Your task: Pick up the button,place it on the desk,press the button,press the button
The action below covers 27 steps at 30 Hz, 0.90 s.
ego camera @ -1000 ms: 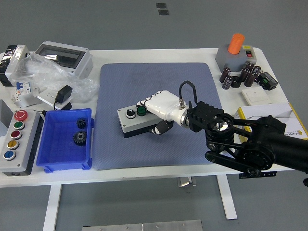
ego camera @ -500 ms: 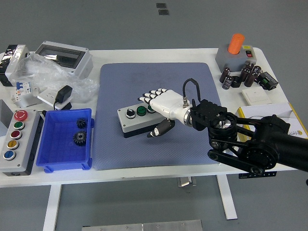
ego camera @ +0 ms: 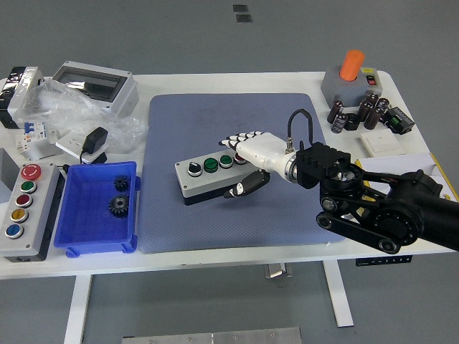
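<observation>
looks like an electrical or robotics lab bench. white surface point(ego camera: 215, 82) on a plain grey floor, laid with a blue work mat point(ego camera: 237, 115). industrial parts all around: a grey push-button control box point(ego camera: 208, 174), a second button station point(ego camera: 25, 210) at the left, a blue parts bin point(ego camera: 75, 215) holding gears point(ego camera: 118, 206), a clear-lidded enclosure point(ego camera: 93, 82), dark capacitors point(ego camera: 355, 115), an orange-handled switch unit point(ego camera: 349, 77).
</observation>
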Motion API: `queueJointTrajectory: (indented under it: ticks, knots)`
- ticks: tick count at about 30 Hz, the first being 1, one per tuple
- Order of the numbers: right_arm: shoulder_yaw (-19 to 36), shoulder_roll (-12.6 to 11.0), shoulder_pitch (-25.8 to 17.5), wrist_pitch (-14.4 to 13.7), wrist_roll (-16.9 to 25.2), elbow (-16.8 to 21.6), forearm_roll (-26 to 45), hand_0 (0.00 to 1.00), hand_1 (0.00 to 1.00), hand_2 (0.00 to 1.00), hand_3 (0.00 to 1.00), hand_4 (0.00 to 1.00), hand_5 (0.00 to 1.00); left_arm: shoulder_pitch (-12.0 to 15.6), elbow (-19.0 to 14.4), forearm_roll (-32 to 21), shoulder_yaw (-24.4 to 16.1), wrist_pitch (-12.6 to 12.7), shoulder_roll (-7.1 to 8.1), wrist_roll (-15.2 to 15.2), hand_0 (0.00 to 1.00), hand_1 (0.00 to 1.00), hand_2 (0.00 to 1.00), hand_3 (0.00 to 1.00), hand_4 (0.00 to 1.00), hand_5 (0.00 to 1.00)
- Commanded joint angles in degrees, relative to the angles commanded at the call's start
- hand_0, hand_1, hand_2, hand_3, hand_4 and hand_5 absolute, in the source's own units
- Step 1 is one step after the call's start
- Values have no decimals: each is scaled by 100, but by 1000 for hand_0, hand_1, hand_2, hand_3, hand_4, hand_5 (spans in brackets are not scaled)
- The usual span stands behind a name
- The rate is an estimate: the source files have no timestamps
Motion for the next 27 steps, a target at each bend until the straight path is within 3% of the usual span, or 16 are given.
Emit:
queueJointTrajectory:
  ticks: [12, 17, 18, 27]
  knots:
    - [-106, 131, 203, 189, 22, -579, 1067, 969, 998, 998, 998, 998, 725, -35, -3, 100, -56, 2, 23, 20, 639, 623, 585, 569, 411, 2]
    - [-95, 9, 193, 299, -63, -457, 1214, 969, 998, 998, 998, 998, 725, -32, 0, 58, -27, 6, 19, -4, 639, 623, 585, 569, 411, 2]
    - [-102, -21, 183, 322, -83, -413, 1235, 967, 991, 998, 998, 998, 787, -32, 0, 45, -16, 5, 17, -11, 639, 624, 585, 568, 412, 2]
    - [-138, -346, 63, 490, -230, -16, 1301, 961, 951, 998, 998, 998, 822, -22, 6, -77, 74, 3, 4, -71, 639, 624, 586, 569, 412, 2]
